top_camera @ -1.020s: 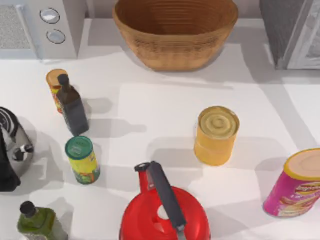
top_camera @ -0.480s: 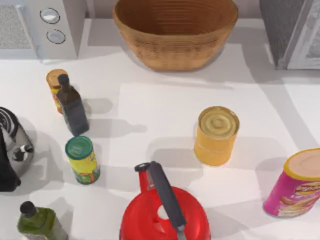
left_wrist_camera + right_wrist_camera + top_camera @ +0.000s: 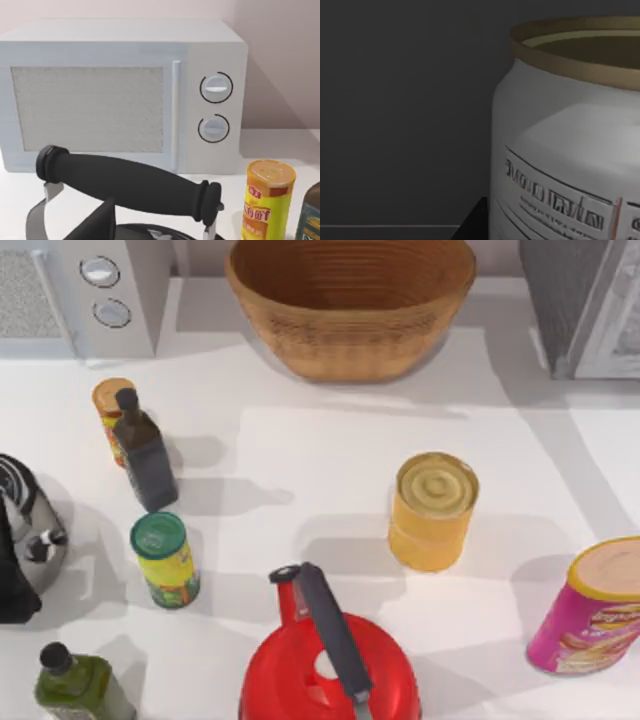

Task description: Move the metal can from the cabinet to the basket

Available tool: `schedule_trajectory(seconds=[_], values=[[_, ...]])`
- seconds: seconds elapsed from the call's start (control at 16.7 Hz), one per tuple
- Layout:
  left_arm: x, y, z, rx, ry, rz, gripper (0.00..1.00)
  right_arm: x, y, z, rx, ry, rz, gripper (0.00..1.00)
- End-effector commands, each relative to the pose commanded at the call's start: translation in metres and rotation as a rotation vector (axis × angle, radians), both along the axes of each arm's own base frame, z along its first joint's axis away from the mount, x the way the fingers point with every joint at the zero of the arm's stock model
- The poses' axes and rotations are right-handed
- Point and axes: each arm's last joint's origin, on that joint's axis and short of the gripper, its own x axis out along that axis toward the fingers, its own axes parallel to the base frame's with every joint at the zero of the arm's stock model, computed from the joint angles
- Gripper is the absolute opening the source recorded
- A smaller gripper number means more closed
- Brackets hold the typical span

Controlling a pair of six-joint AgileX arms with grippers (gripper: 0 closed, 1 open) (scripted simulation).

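The slim silver-white metal can [image 3: 570, 145] with its dull gold rim stands upright against a dark-grey wall, which reads as the inside of the cabinet; the right wrist camera sits very close to it. The right claw's fingers cannot be made out there, so whether they are spread or pinching the can cannot be told. The step in hand looks like the reach and grasp inside the cabinet. To do it well, the right arm should close on the can's straight side below the shoulder, hold it upright, and draw it straight out through the door opening before swinging toward the basket.

From above, the dark-grey box-like cabinet [image 3: 560, 300] with its paler door panel sits at the table's far right, and the oval tan wicker basket [image 3: 350, 305] stands left of it, apart and empty as far as its ribbed walls show.

The left wrist view looks over a black kettle handle [image 3: 130, 182] at a light-grey microwave [image 3: 125, 95]; the left arm seems parked at the table's left, its claw state impossible to tell.
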Motion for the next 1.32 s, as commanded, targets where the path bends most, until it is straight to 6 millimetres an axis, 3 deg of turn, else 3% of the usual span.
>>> schedule_trajectory(seconds=[0.54, 0.72, 0.96, 1.08, 1.2, 1.32], values=[[0.000, 0.000, 0.000, 0.000, 0.000, 0.000, 1.00, -0.008, 0.003, 0.004, 0.000, -0.002, 0.003, 0.00], [0.000, 0.000, 0.000, 0.000, 0.000, 0.000, 1.00, -0.051, 0.011, 0.024, -0.002, -0.005, 0.003, 0.00], [0.000, 0.000, 0.000, 0.000, 0.000, 0.000, 1.00, -0.134, 0.011, 0.051, 0.001, -0.004, 0.002, 0.00], [0.000, 0.000, 0.000, 0.000, 0.000, 0.000, 1.00, -0.167, 0.005, 0.058, 0.002, -0.002, 0.002, 0.00], [0.000, 0.000, 0.000, 0.000, 0.000, 0.000, 1.00, -0.180, 0.002, 0.060, 0.001, 0.000, 0.002, 0.00], [0.000, 0.000, 0.000, 0.000, 0.000, 0.000, 1.00, -0.181, 0.002, 0.060, 0.001, 0.000, 0.002, 0.00]])
